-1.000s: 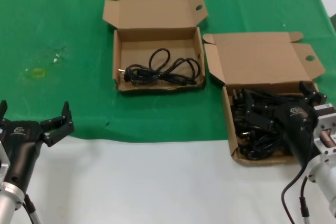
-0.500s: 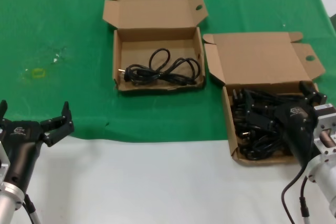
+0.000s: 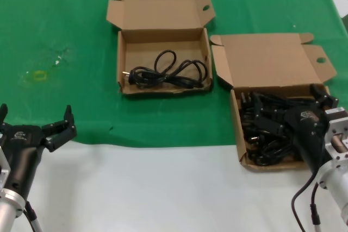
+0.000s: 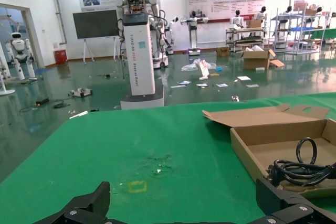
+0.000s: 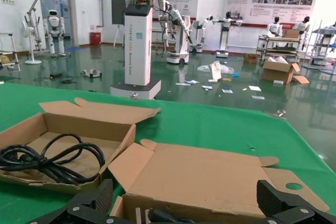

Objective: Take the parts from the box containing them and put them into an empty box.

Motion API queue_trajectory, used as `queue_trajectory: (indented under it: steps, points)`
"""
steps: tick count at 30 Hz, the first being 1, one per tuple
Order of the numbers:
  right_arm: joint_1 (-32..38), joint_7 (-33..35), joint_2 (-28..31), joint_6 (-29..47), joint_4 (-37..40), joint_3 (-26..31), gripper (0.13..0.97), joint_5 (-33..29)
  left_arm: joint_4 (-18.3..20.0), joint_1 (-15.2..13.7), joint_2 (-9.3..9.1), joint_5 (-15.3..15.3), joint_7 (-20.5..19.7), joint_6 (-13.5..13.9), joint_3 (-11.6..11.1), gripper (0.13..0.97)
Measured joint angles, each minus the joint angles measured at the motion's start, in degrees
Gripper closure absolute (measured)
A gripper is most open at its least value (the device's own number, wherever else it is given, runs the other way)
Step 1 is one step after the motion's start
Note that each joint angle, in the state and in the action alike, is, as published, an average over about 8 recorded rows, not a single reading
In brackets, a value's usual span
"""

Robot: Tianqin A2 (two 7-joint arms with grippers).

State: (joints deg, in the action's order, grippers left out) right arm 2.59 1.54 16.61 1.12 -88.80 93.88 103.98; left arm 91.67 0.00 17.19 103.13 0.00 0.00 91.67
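Green cloth (image 3: 65, 20), right claw (image 3: 288, 110) over cords (image 3: 261, 134)

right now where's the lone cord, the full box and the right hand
lone cord (image 3: 166, 74), head view, middle of its coils
full box (image 3: 272, 64), head view, bare inside of its lid
right hand (image 3: 291, 104), head view, between its fingertips

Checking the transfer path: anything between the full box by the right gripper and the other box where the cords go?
Nothing visible. Only bare green cloth separates the full box from the other box, whose lid is open; one cord already lies inside. Right gripper is over the cords.
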Motion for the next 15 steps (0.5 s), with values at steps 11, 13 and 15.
queue_trajectory:
  steps: [11,13,15]
  points:
    - [0.0,0.0,0.0,0.0,0.0,0.0,0.129,0.0,0.0,0.0,0.00,0.0,0.0,0.0,0.0,0.132]
    - [0.0,0.0,0.0,0.0,0.0,0.0,0.129,0.0,0.0,0.0,0.00,0.0,0.0,0.0,0.0,0.132]
    - [0.0,0.0,0.0,0.0,0.0,0.0,0.129,0.0,0.0,0.0,0.00,0.0,0.0,0.0,0.0,0.132]
